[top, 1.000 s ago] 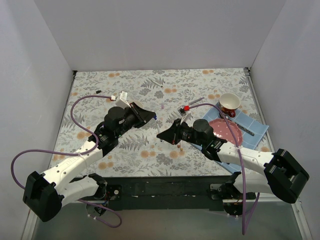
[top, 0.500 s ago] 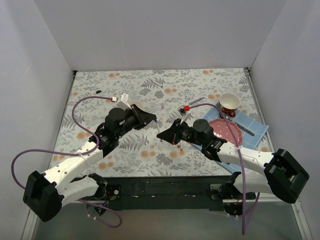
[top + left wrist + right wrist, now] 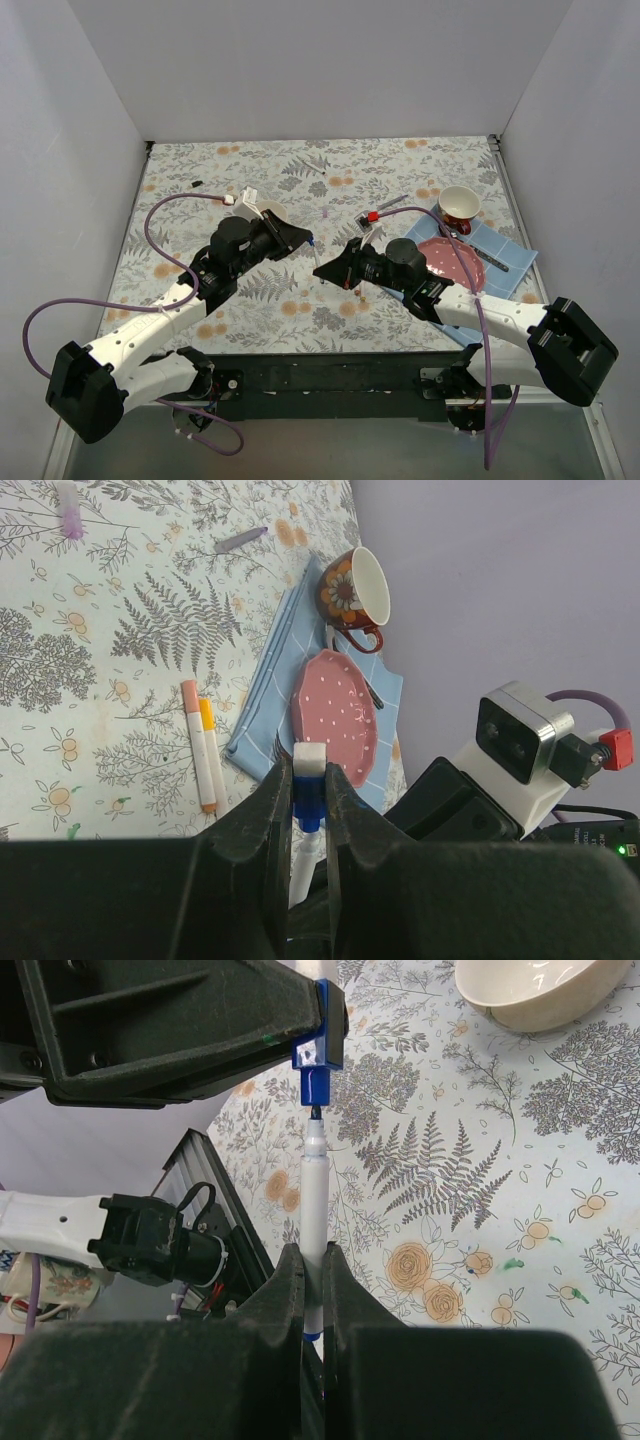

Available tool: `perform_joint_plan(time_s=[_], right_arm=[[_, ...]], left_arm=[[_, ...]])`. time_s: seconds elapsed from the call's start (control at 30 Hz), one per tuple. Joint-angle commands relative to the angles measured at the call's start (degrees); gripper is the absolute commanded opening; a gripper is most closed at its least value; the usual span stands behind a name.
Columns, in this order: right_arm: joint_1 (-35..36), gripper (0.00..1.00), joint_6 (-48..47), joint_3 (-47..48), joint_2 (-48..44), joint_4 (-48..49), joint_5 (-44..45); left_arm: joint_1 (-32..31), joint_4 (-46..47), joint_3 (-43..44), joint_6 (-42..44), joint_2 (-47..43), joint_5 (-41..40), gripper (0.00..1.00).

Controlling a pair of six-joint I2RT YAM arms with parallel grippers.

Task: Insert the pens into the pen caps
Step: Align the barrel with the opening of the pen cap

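Note:
My left gripper (image 3: pixel 309 240) is shut on a blue pen cap (image 3: pixel 309 798) with a white end, held above the cloth. Facing it, my right gripper (image 3: pixel 312 1252) is shut on a white pen (image 3: pixel 315 1195) with a blue rear end. The pen points at the blue pen cap (image 3: pixel 319 1057), and its dark tip sits right at the cap's mouth. Both grippers meet mid-table, the right gripper (image 3: pixel 322 268) just below the left. Two orange-tipped pens (image 3: pixel 203 745) lie side by side on the cloth. A greyish-purple pen (image 3: pixel 241 540) lies farther off.
A flowered cup (image 3: pixel 460 205), a pink plate (image 3: pixel 452 262) and cutlery rest on a blue napkin (image 3: pixel 508 250) at the right. A cream bowl (image 3: pixel 530 990) stands beside the left gripper. A small black piece (image 3: pixel 197 184) lies at the far left. White walls enclose the floral cloth.
My left gripper has moved slightly right with the blue cap, closing the gap to the pen tip. The right arm has stayed put.

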Motion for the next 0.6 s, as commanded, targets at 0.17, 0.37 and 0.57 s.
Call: perform_joint_plan(time_s=[0.17,0.37,0.57], right_arm=[[0.40,0.01,0.47,2.94,0.86,3.05,0.09],[0.49,0.01,0.47,2.85,0.78,3.05,0.44],[0.40,0.01,0.55,3.11,0.34,3.14,0.88]], left_arm=[[-0.07,0.93,-0.44,0.12,-1.37,1.22,0.00],[-0.07,0.84,-0.79,0.55,-1.46,1.57,0.00],[-0.07,1.54,-1.75,0.64,-1.63,2.62,0.00]])
